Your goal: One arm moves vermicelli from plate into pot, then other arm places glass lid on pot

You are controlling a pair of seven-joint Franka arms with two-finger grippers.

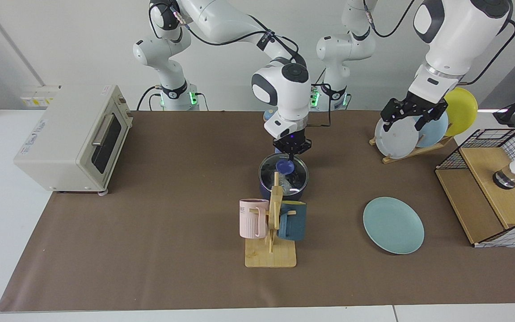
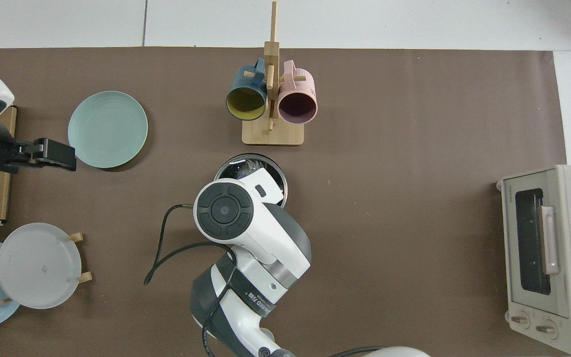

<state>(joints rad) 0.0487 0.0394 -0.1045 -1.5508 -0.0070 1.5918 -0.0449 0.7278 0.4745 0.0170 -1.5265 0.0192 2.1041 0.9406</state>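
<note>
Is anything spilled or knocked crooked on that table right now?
Nothing stands out. The glass lid sits level on the pot, the teal plate lies bare, and no spilled strands show on the mat.
</note>
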